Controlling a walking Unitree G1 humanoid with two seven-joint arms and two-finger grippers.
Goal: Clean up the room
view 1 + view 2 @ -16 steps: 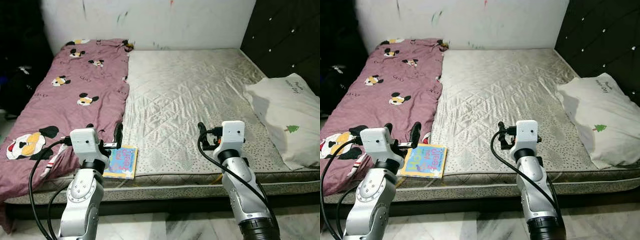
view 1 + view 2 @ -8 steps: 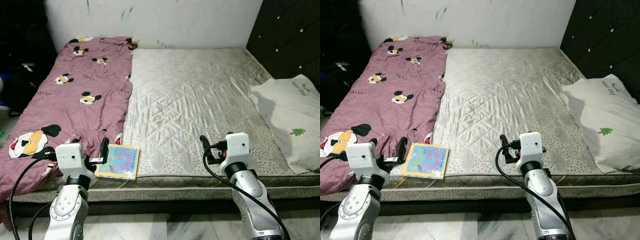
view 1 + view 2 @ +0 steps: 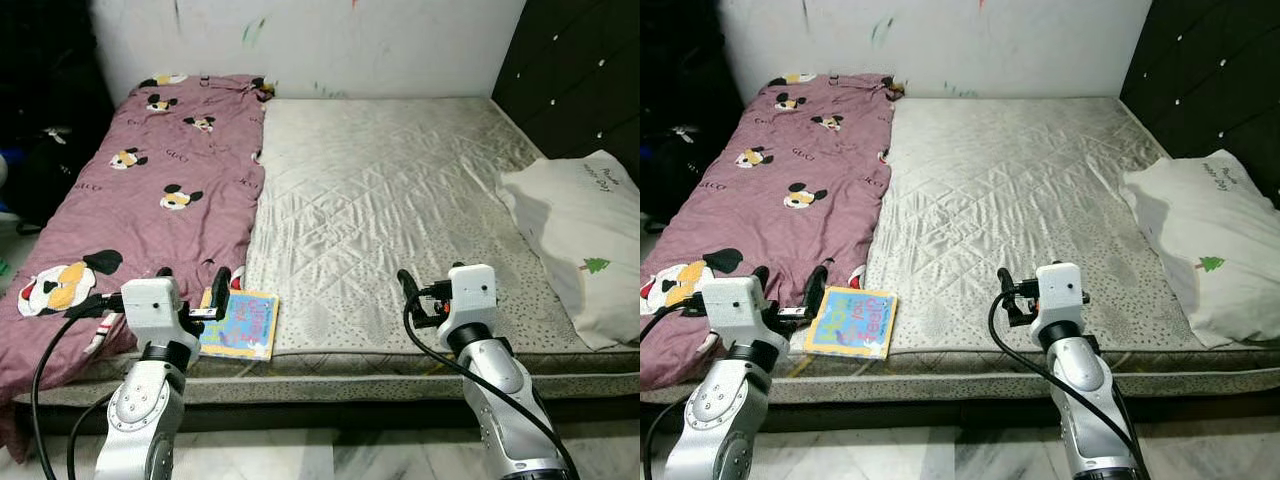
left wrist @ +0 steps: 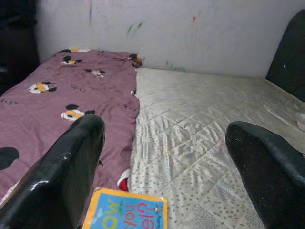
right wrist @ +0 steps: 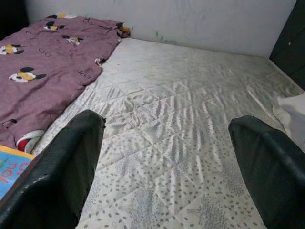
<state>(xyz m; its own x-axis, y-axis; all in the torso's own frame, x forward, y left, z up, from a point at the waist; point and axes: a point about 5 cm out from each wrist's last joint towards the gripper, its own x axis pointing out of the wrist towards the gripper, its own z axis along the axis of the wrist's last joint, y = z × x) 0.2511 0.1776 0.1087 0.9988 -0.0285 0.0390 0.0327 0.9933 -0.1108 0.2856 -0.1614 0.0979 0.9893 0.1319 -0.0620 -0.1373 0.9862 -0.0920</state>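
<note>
Left end effector point(image 3: 192, 287) hovers with its fingers spread wide over the near edge of the bed point(image 3: 380, 190), just beside a small colourful book point(image 3: 240, 323) that lies flat on the mattress next to a purple cartoon-print blanket point(image 3: 140, 190). Nothing is held between the fingers. Right end effector point(image 5: 167, 157), fingers also spread wide and holding nothing, hangs over the near middle of the bare quilted mattress. A white pillow point(image 3: 580, 240) rests at the bed's right side against a dark padded headboard point(image 3: 580, 70).
</note>
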